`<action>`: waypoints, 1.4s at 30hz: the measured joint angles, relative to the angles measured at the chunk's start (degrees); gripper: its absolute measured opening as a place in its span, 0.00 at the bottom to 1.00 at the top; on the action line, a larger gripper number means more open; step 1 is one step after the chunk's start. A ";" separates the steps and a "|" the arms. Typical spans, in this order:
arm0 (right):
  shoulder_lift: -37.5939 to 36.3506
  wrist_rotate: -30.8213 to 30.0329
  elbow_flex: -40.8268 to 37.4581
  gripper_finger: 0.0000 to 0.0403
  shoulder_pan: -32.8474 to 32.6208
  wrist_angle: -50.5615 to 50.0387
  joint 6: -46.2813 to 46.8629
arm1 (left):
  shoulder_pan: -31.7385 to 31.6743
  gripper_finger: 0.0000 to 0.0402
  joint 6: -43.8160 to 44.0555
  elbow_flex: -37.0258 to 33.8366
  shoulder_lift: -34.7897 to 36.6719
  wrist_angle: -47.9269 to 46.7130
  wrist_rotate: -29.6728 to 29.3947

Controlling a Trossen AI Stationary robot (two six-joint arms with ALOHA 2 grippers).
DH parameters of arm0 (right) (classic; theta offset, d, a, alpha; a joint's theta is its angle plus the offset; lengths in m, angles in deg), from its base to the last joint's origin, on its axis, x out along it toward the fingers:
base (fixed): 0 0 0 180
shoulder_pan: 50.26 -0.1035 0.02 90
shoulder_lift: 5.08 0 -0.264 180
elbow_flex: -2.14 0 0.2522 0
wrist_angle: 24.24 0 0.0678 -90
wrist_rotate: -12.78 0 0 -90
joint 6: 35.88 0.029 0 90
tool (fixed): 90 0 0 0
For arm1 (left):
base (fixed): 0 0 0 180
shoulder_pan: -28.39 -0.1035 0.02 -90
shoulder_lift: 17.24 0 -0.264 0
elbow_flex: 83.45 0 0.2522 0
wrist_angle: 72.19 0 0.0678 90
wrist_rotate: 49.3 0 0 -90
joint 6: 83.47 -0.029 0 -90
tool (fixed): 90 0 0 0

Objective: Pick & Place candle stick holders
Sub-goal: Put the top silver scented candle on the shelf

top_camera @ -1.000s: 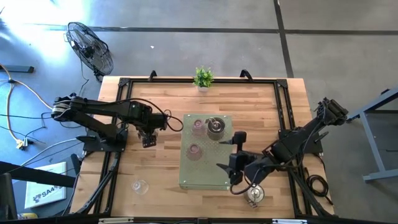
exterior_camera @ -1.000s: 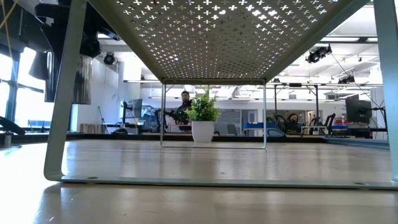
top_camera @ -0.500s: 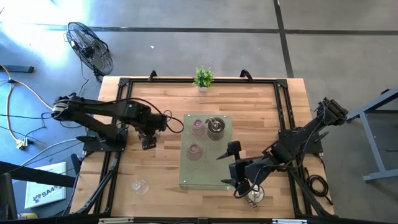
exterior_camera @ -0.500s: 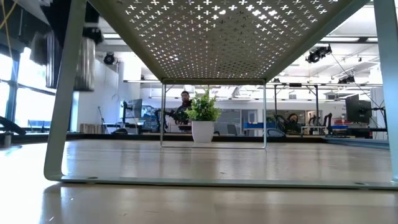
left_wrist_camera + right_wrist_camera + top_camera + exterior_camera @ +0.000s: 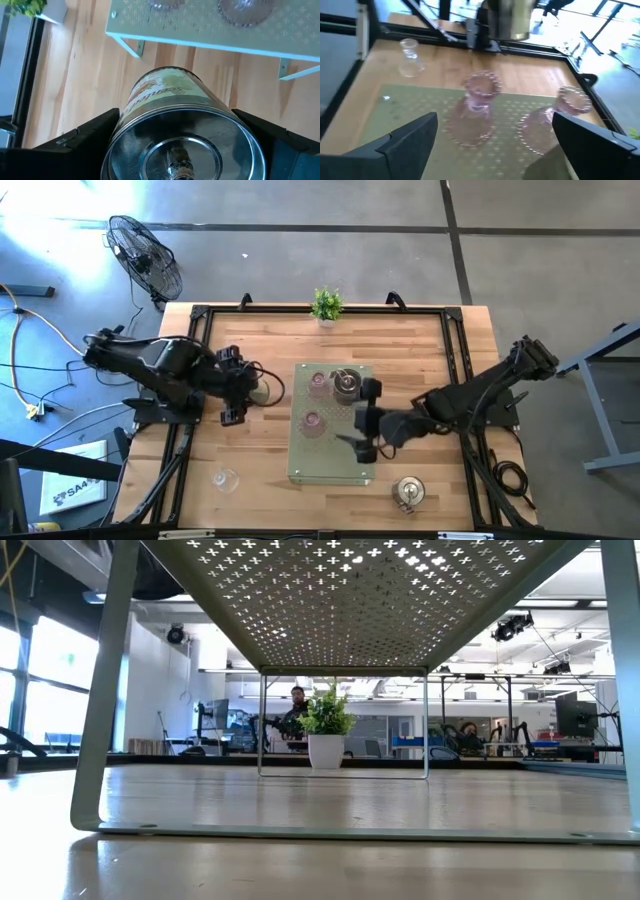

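My left gripper (image 5: 236, 387) hangs above the table's left part, shut on a silvery metal candle stick holder (image 5: 175, 100) with a printed label. On the green perforated stand (image 5: 330, 462) are two pinkish glass holders (image 5: 318, 383) (image 5: 312, 423) and a metal one (image 5: 346, 385). A clear glass holder (image 5: 225, 478) stands on the table at the near left. Another silvery holder (image 5: 409, 492) stands at the near right. My right gripper (image 5: 360, 418) hovers open over the stand's right side, nothing between its fingers. My left gripper pinches the silvery holder's round wall (image 5: 124, 125) between its two fingers (image 5: 85, 135), one on each side. The fingers come from above, slanting down. The holder is lifted clear of the table and tilted, its hollow end toward the wrist.
A small green potted plant (image 5: 326, 305) stands at the table's far edge. Black frame rails run along the table's sides. The stand rests on thin legs (image 5: 95, 740), with open room under it. A fan (image 5: 145, 260) stands on the floor beyond the far left corner.
My left gripper has risen with the silvery holder, lifting it out of the low view. My right gripper has swung from above the near-right silvery holder toward the far edge, over the stand's right side, still open.
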 joint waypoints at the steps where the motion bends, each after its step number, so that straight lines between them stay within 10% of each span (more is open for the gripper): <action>1: 0.00 0.07 0.00 0.97 0.75 0.00 0.39 | 0.21 0.86 0.00 0.28 -0.27 0.02 -0.12; 13: 0.00 1.65 0.00 0.97 3.92 3.03 -0.25 | 0.22 0.86 -4.09 1.42 -5.47 -0.30 0.20; 29: 0.00 -3.62 0.00 0.96 3.92 12.53 -11.44 | 5.64 0.86 -11.84 28.12 -16.63 -2.96 -8.16; 42: 0.00 -2.36 0.00 0.96 4.91 18.02 -17.18 | 5.78 0.86 -23.53 32.49 -23.76 3.77 -11.89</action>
